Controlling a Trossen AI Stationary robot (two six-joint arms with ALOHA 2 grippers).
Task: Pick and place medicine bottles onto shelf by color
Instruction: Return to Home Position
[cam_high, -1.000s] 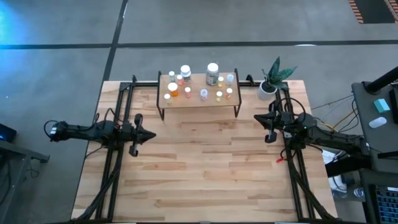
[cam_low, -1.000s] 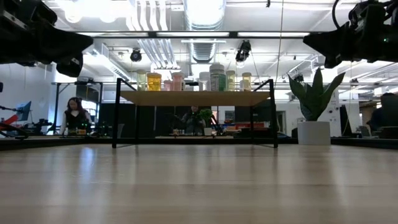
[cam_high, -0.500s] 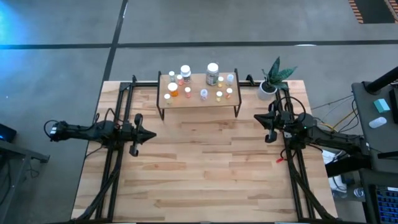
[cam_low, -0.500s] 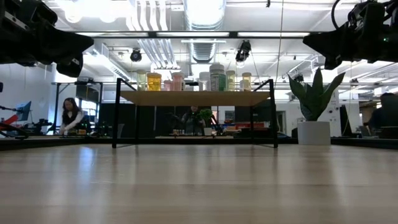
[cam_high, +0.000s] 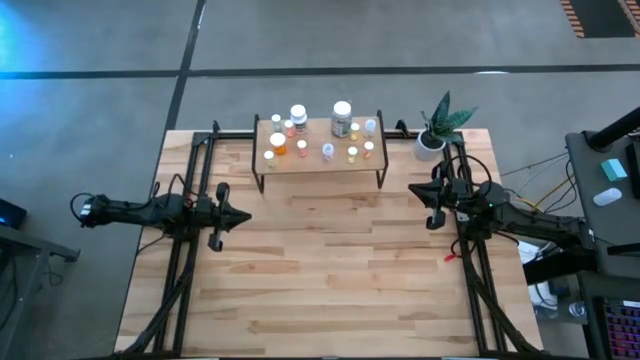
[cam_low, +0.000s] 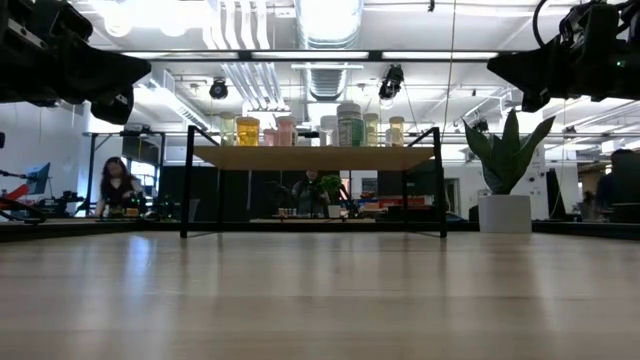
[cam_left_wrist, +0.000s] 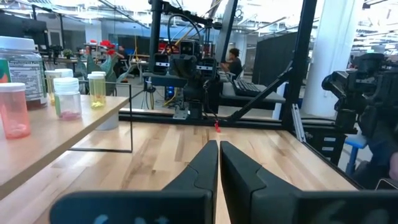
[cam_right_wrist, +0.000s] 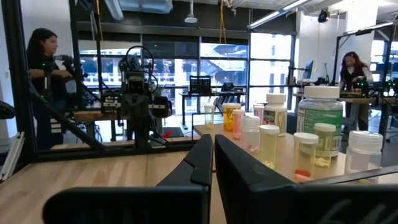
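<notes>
The shelf (cam_high: 318, 150), a light-wood board on thin black legs, stands at the table's far middle. Several medicine bottles (cam_high: 342, 118) stand upright on its top, with white, orange, yellow, pink and clear bodies; they show also in the low view (cam_low: 349, 123) and the right wrist view (cam_right_wrist: 319, 126). My left gripper (cam_high: 246, 216) hovers shut at the table's left side, pointing level toward the right. My right gripper (cam_high: 412, 189) hovers shut at the right side, pointing left. Both are empty and well short of the shelf. The fingers are closed together in the left wrist view (cam_left_wrist: 219, 149) and the right wrist view (cam_right_wrist: 213, 144).
A white pot with a green plant (cam_high: 436, 130) stands at the table's far right corner beside the shelf. The plank tabletop (cam_high: 330, 270) stretches between the arms and toward the near edge. People are at desks in the room beyond the table (cam_low: 120, 185).
</notes>
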